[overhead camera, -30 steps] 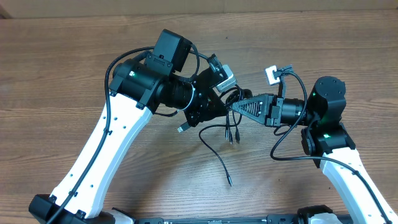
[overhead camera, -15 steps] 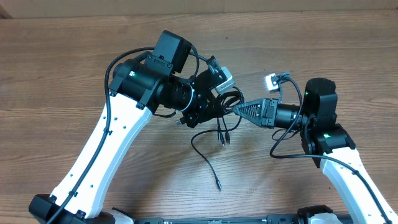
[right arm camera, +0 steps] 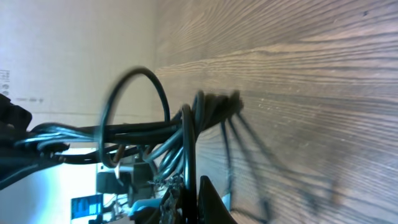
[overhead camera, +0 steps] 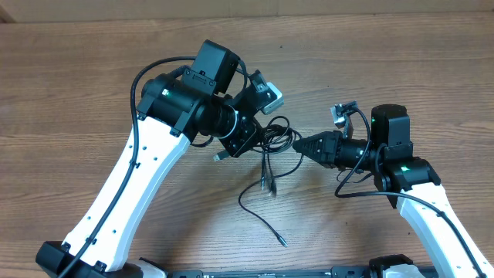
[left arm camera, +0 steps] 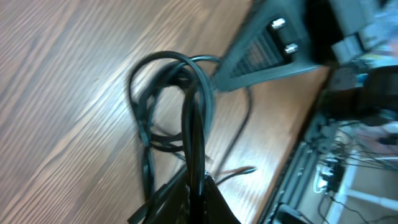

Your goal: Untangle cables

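Note:
A knot of thin black cables (overhead camera: 276, 139) hangs between my two grippers above the middle of the table. My left gripper (overhead camera: 255, 139) is shut on the cables at the knot's left side; the left wrist view shows loops (left arm camera: 177, 93) running up from its jaws (left arm camera: 200, 186). My right gripper (overhead camera: 302, 144) is shut on the cables at the knot's right side; in the right wrist view a strand (right arm camera: 186, 137) runs into its jaws (right arm camera: 191, 186). Loose ends with small plugs dangle above the table (overhead camera: 268, 185), one trailing to the front (overhead camera: 282, 241).
The wooden table (overhead camera: 77, 93) lies under both arms. The thicker black arm cables loop by the left arm (overhead camera: 143, 77) and the right arm (overhead camera: 351, 181). The table's front edge runs along the bottom of the overhead view.
Both grippers have shifted lower with the cable bundle. The right gripper's arm has swung toward the front. The dangling ends have swung forward above the table.

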